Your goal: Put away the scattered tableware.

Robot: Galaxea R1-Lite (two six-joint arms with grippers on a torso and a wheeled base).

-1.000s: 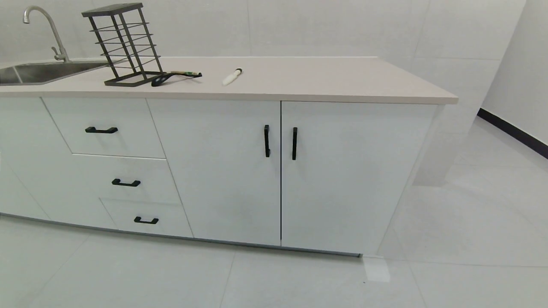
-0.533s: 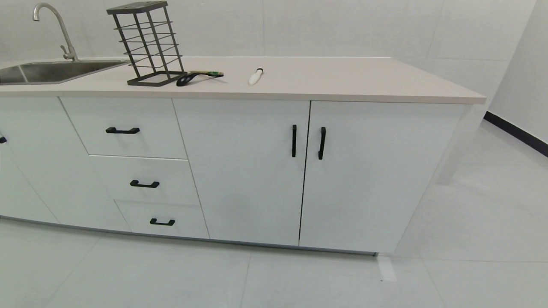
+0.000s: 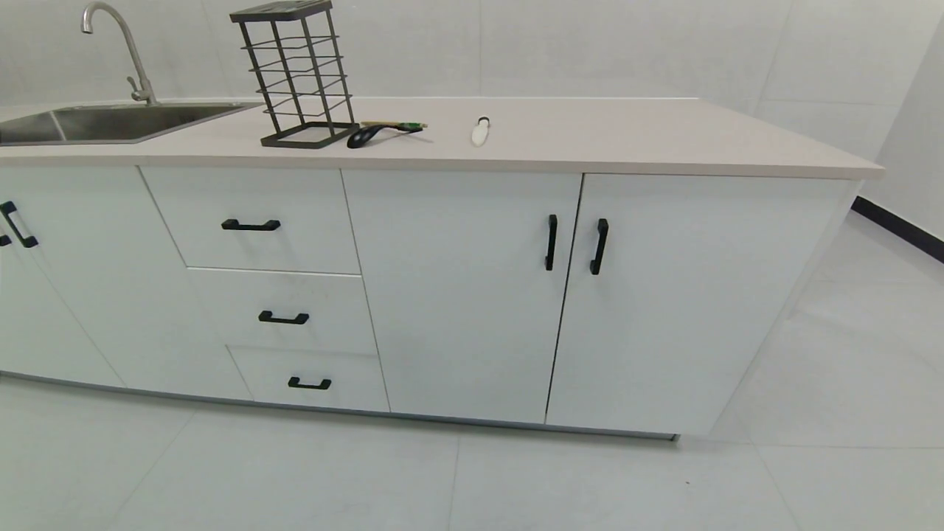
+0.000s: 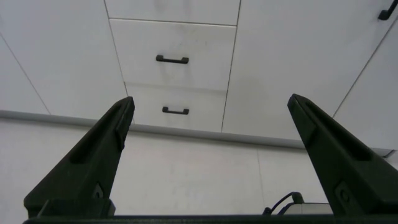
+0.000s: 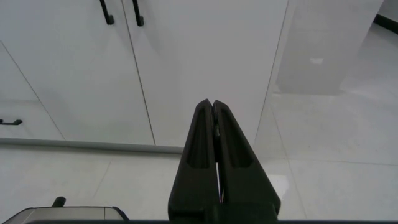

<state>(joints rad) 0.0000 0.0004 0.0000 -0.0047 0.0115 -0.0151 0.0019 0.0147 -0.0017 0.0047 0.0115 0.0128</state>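
A: Left hand (image 4: 210, 101), state?
B: Released. Its two dark fingers (image 4: 99, 146) are standing wide apart. It is hanging low and pointing at the white drawers (image 4: 172, 74) with black bar handles, and at the pale tiled floor (image 4: 186, 171) below them.
A: Right hand (image 5: 212, 109)?
B: Clenched. Its fingers are pressing flat against each other along their length. It is facing the white cupboard doors (image 5: 205, 56) with paired black upright handles, above the same floor.
A: Task items, location?
B: Both are lying up on the long beige surface (image 3: 664, 140), above the cabinet fronts the hands are facing. The black spoon (image 3: 366, 135), with a pale stick tipped in green alongside it, is lying just beside the base of the tall black wire rack (image 3: 299, 74). Whether they are touching, I cannot tell. The slim white utensil (image 3: 480, 131) with a dark end is lying near the spoon's handle end, apart from it, on the side away from the rack.
A: Rack?
B: It is standing upright on the surface, between the spoon and the steel sink (image 3: 110, 122). A curved metal tap (image 3: 118, 37) is rising behind the sink.
A: Fronts?
B: The drawers are sitting stacked under the rack, and the doors are sitting beside them, under the utensil. All are shut.
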